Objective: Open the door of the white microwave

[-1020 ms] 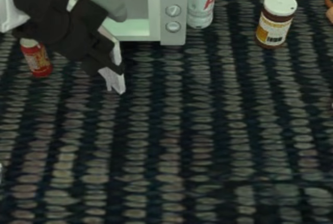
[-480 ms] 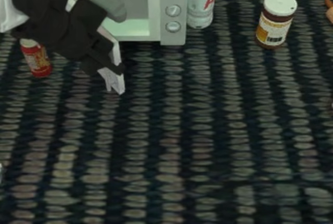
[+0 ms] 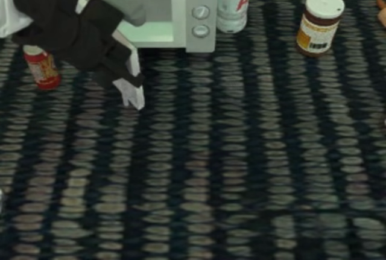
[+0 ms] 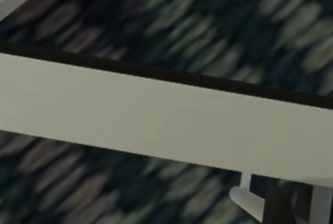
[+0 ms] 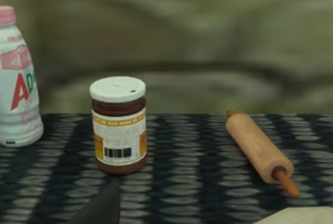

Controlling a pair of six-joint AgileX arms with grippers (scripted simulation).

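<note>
the door (image 3: 134, 79) of the white microwave (image 3: 181, 15), at the table's (image 3: 241, 169) eleven o'clock, is swung out toward the front, its free edge under the left gripper (image 3: 123, 79), whose finger spread i cannot tell, while a brown jar (image 3: 318, 23) stands at one o'clock.

The left arm (image 3: 63, 22) is a bulky matte black body of blocky segments, crossed by 1 rounded grey cylinder (image 3: 119, 2), ending in pale white angular fingers (image 3: 134, 94).
</note>
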